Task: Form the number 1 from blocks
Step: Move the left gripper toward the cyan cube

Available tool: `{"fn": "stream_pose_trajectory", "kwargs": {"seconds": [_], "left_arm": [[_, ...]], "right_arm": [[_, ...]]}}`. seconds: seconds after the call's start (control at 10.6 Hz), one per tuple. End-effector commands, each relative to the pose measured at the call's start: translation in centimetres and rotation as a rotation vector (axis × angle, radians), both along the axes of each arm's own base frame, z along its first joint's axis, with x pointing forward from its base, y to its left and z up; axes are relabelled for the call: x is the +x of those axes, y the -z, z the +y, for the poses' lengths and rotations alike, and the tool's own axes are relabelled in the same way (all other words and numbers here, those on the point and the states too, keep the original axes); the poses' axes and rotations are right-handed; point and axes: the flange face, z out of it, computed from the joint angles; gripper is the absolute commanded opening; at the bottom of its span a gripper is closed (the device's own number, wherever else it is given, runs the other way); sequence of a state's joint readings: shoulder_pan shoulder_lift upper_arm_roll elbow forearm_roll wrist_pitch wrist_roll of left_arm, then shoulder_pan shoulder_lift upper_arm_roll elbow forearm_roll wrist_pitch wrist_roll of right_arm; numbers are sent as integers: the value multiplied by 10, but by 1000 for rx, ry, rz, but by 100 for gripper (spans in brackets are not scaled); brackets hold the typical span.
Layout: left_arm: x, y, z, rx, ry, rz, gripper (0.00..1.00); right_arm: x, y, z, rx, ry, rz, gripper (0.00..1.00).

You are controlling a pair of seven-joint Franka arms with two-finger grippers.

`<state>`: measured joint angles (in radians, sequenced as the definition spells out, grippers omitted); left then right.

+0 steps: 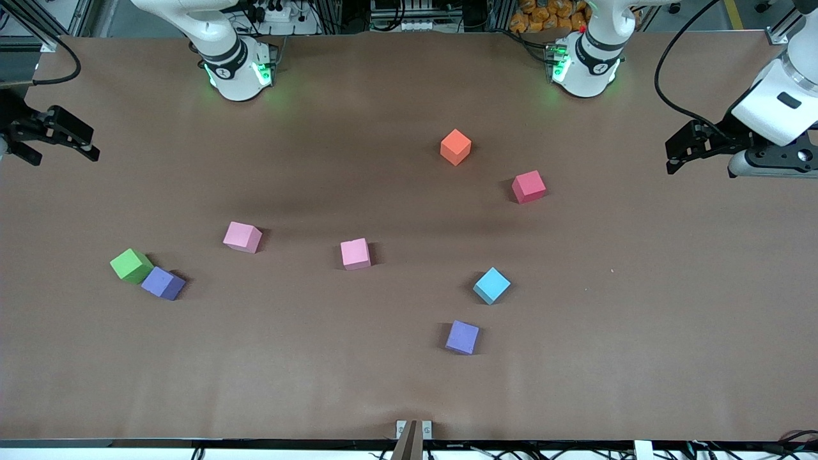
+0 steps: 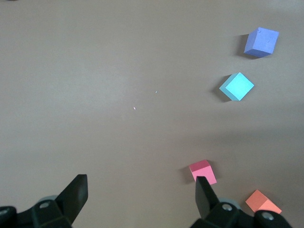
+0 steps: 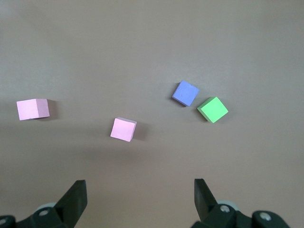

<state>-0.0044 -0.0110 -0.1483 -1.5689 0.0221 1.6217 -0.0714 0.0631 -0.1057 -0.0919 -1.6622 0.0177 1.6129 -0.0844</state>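
Eight blocks scattered on the brown surface: orange block and crimson block toward the robots' edge; two pink blocks mid-surface; green block close to a purple block toward the right arm's end; sky blue block and another purple one nearer the front edge. Left hand and right hand both wide, empty, waiting over opposite ends.

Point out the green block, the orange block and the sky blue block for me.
green block (image 1: 131, 265): front view, on its top face.
orange block (image 1: 455, 146): front view, on its top face.
sky blue block (image 1: 492, 285): front view, on its top face.
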Motion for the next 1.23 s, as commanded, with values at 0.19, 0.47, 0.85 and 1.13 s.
{"fn": "stream_pose_trajectory", "kwargs": {"seconds": [0.19, 0.47, 0.85, 1.13], "left_arm": [[2, 1, 6, -4, 67, 17, 100], [9, 17, 5, -4, 59, 47, 100], [25, 90, -54, -15, 89, 176, 100], [32, 180, -155, 7, 35, 244, 100]], "right_arm": [[1, 1, 2, -14, -4, 28, 100], [2, 4, 1, -14, -6, 35, 100], [12, 22, 4, -17, -9, 58, 100], [10, 21, 4, -13, -11, 66, 100]]}}
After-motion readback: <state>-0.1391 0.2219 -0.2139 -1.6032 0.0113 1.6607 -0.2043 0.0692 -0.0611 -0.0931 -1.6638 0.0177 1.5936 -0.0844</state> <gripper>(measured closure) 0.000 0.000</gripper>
